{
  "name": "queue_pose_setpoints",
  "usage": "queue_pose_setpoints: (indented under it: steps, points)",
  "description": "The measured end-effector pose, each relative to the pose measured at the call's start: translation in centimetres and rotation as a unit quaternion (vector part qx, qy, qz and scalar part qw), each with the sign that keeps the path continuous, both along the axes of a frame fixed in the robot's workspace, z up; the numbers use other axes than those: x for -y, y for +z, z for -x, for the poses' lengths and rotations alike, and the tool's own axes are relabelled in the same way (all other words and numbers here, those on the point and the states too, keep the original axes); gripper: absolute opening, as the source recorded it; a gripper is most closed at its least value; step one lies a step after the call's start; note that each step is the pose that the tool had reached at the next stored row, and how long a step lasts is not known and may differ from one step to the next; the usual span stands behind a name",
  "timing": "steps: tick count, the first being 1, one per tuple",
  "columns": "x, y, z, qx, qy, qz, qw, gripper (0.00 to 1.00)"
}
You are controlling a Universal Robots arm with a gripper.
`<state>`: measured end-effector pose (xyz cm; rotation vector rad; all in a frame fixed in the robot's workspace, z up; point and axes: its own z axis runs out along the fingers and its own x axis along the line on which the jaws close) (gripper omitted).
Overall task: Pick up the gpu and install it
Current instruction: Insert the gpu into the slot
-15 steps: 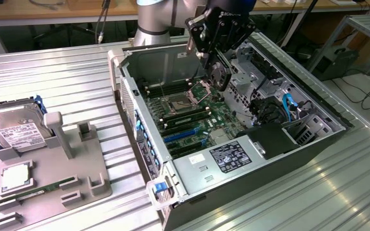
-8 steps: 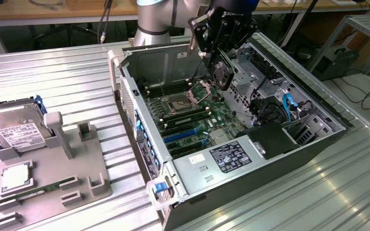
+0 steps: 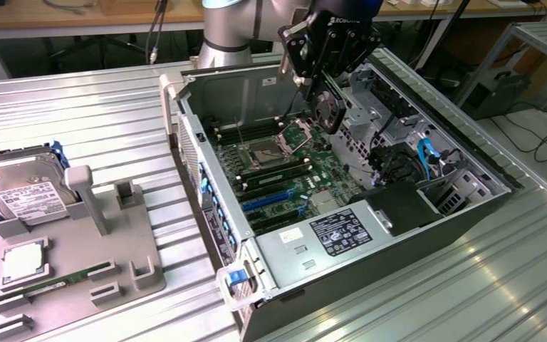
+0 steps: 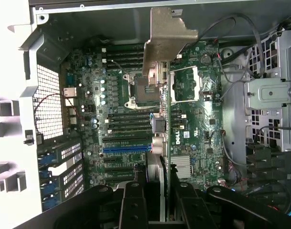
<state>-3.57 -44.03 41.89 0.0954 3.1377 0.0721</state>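
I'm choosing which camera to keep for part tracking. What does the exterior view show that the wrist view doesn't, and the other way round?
Exterior view: a grey tray beside the computer case, carrying a hard drive and a memory stick. It also shows the round fan on the graphics card.
Wrist view: the card edge-on, with its metal bracket broad-on.
Shared: the tool shut on the graphics card, holding it over the motherboard inside the open case.
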Motion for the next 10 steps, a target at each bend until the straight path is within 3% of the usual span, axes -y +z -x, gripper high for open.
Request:
queue_pose_setpoints:
  steps: [10]
  points:
    - [0.01, 0.00, 0.03, 0.0000, 0.028, -0.0001, 0.9996, 0.28]
